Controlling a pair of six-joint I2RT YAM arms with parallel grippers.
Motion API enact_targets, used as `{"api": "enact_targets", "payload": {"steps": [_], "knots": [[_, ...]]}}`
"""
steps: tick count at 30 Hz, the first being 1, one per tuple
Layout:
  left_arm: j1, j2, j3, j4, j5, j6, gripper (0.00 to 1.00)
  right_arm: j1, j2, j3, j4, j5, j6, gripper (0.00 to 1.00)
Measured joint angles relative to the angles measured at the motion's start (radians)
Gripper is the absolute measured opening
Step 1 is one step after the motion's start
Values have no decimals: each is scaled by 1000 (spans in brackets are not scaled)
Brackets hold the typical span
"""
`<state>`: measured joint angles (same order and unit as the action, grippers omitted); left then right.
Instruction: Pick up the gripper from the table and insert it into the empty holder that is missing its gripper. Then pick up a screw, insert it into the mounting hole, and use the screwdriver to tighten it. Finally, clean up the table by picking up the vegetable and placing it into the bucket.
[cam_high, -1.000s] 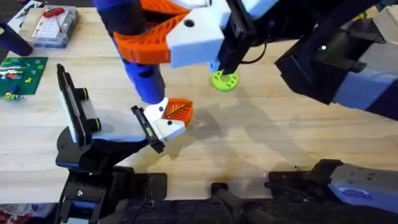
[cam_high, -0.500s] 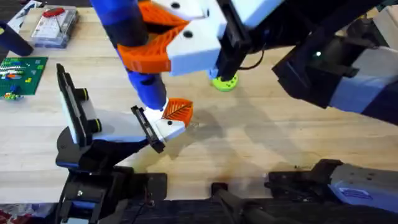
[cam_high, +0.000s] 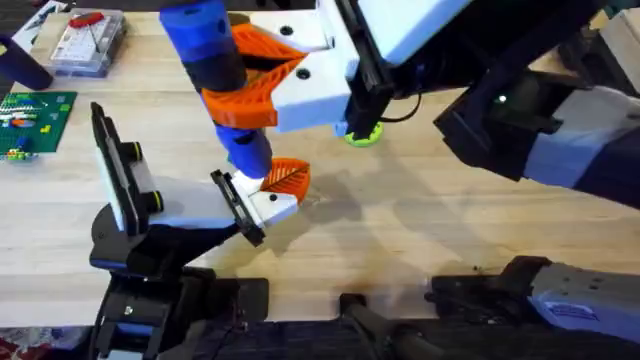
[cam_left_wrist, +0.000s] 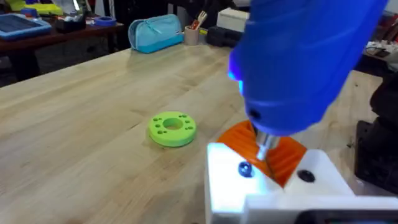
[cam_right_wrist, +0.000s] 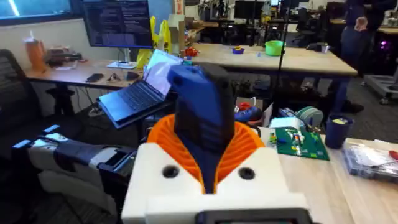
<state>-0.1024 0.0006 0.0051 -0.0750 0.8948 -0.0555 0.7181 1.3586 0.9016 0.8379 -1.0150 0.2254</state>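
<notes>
Overhead view. The right gripper (cam_high: 262, 85), white with orange ribbed pads (cam_high: 250, 95), is clamped on the blue screwdriver (cam_high: 215, 70), which stands close to upright with its long axis running from 11 o'clock down to 5 o'clock; its tip end is just above the mounted gripper (cam_high: 275, 190) at the end of the holder (cam_high: 125, 190). The holder's tall flat black plate (cam_high: 107, 165) lies toward 9 o'clock of the table, its white arm extending toward 3 o'clock to a black clamp (cam_high: 238, 205). The right arm's dark body crosses the view from 3 o'clock and partly covers the lime-green disc (cam_high: 362, 135) with holes. At 10 o'clock lie a green circuit board (cam_high: 30, 120) and a clear plastic box (cam_high: 85, 45) with a red-handled tool.

Left wrist view. The screwdriver's thin metal tip (cam_left_wrist: 266, 144) is held just above the mounted gripper, near a screw head (cam_left_wrist: 245, 168). The table (cam_left_wrist: 81, 137) is pale wood grain. The left gripper's jaws are shut.
</notes>
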Motion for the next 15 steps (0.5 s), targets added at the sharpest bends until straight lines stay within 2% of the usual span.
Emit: {"api": "enact_targets", "payload": {"steps": [15], "knots": [[0,0,0,0,0,0,13,0,11,0,0,11,-40,47]]}}
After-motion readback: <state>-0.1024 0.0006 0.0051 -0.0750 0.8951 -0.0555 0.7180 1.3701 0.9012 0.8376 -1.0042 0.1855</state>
